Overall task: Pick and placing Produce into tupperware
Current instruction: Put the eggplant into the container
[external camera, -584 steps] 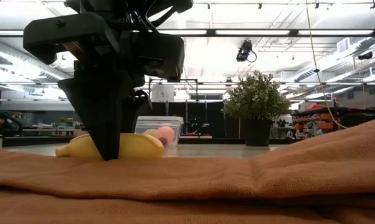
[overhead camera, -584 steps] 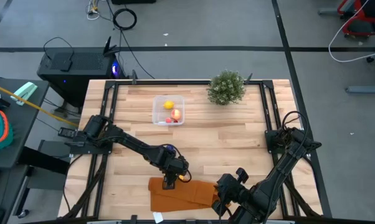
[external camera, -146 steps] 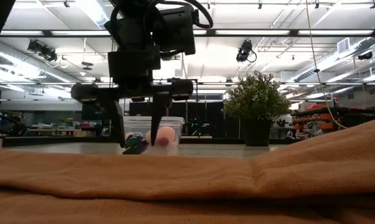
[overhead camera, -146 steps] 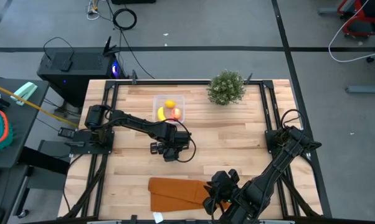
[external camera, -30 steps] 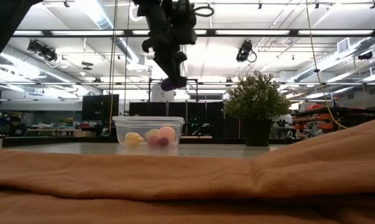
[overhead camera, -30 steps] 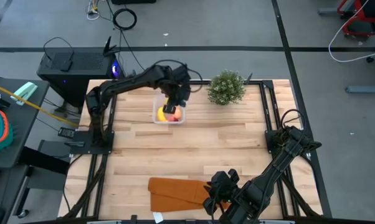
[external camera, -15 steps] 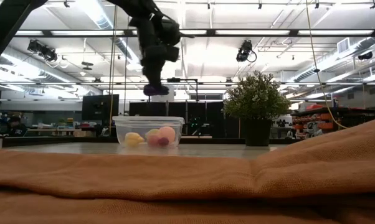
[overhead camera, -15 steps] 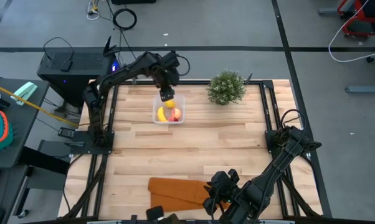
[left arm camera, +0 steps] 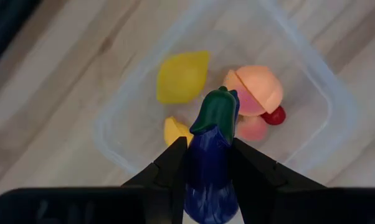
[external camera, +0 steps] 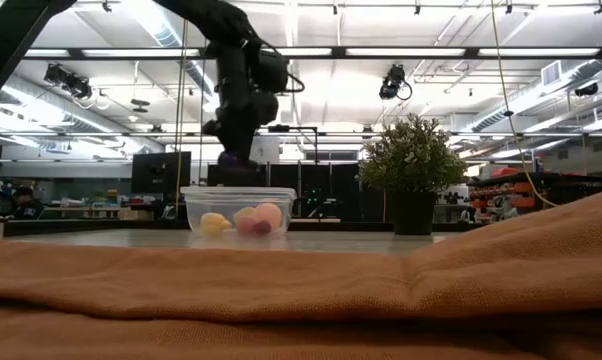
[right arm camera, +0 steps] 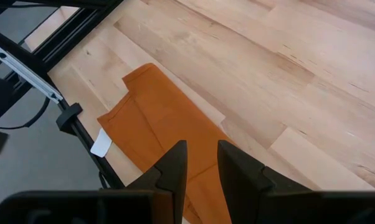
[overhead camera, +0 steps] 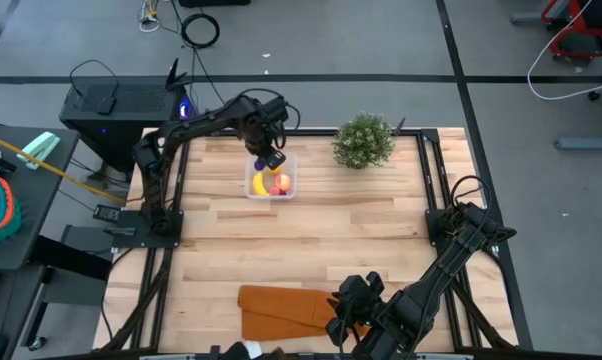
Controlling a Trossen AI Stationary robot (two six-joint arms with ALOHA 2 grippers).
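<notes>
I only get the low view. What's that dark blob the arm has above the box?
Observer: A purple toy eggplant with a green cap, clamped in the left gripper.
Operator: What's already in the box?
Observer: A lemon, a peach, a small red piece and the banana, partly hidden behind the eggplant.
Operator: Is the eggplant really over the box, or behind it?
Observer: Over it: the high view shows the gripper above the tupperware at its far edge.
Operator: And the other arm?
Observer: The right gripper waits over the orange cloth at the table's near edge.
</notes>
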